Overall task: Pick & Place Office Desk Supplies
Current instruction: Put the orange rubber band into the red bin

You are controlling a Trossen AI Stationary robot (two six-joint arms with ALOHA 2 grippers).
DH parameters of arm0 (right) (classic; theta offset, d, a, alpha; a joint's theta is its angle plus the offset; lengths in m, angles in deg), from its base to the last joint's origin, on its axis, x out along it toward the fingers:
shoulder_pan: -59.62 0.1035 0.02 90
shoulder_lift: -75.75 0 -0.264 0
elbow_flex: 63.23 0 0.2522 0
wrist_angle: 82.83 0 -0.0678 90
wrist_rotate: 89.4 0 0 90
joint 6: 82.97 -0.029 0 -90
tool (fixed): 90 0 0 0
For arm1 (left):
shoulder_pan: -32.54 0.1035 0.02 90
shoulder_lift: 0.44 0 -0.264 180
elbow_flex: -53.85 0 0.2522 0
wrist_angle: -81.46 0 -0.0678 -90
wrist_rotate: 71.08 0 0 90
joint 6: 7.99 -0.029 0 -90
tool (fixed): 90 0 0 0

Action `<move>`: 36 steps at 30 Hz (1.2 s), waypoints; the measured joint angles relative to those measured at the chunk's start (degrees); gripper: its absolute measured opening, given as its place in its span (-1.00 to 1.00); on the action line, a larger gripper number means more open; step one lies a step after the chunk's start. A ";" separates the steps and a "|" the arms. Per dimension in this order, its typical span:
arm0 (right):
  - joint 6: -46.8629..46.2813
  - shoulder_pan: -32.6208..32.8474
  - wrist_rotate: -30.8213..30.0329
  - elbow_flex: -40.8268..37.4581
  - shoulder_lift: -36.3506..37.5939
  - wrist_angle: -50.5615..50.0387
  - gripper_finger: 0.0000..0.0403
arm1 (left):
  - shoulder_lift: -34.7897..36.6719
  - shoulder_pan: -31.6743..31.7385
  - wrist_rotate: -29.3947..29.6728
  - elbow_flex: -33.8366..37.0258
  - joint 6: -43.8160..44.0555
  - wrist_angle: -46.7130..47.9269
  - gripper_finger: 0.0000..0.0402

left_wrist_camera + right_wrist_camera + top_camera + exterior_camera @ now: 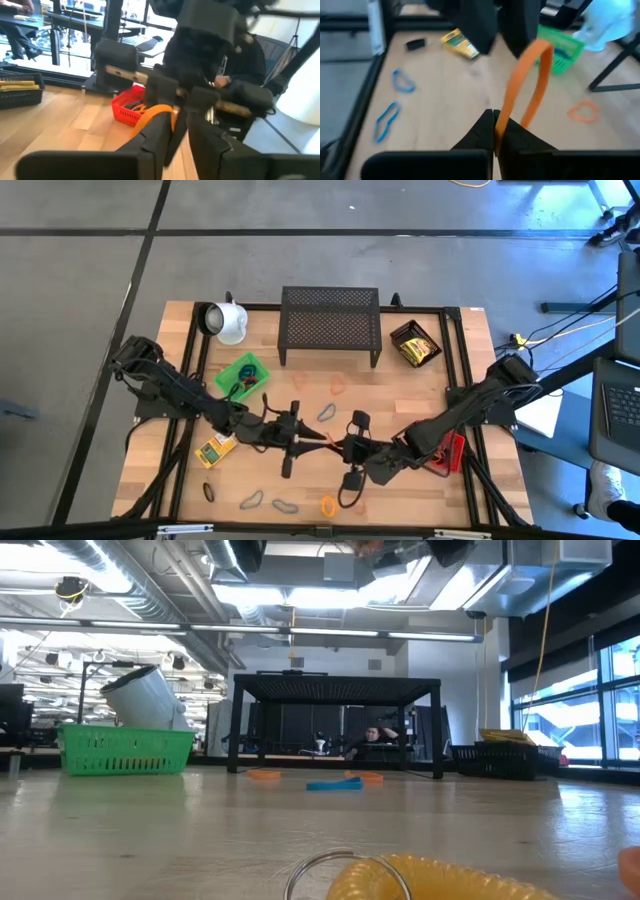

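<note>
Both arms meet above the middle of the tabletop (400, 380), on the near side of the black mesh shelf (330, 326), with their tips facing each other.

The right gripper (495, 131) has its fingers pressed together on one end of an orange loop (527, 82) — the band stands up from the fingertips in a tall arch. The far end of that loop reaches the left gripper (181, 131), whose fingers stand a narrow way apart; whether they touch the band cannot be told. In the high view the loop shows only as a thin orange streak (316, 438) between the two tips, well in front of the shelf.

Other supplies, placed from the shelf:
- A green basket (241, 376) sits just off the shelf's front left corner, with dark loops inside it.
- A white mug (228, 321) lies on its side to the left of the shelf.
- A black tray (415, 343) holding yellow boxes sits just to the shelf's right.
- A red basket (449, 452) lies far to the front right, beside the right arm.
- One yellow box (215, 449) lies flat far to the front left.
- An orange loop (336, 385) and a grey loop (326, 412) lie loose just in front of the shelf.
- Blue loops (387, 120), a black loop (208, 491) and another orange loop (327, 504) lie along the tabletop's near edge — farthest from the shelf.
</note>
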 joint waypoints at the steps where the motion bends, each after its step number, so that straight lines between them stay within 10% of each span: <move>1: -0.39 0.12 1.90 0.01 0.96 -1.88 -0.97 | 0.00 -0.36 0.01 0.00 0.00 0.06 -0.58; 11: -15.56 3.78 24.30 0.03 10.65 -23.81 -0.98 | 0.04 -3.23 0.02 -0.02 4.03 8.27 -0.25; 28: -55.74 15.47 24.32 0.01 11.64 -63.74 -0.98 | 0.04 -3.49 0.03 -0.02 13.77 15.87 -0.27; 36: -63.82 15.73 30.92 -8.21 11.60 -64.23 -0.98 | 0.04 -3.49 -0.08 -0.02 16.60 16.08 -0.27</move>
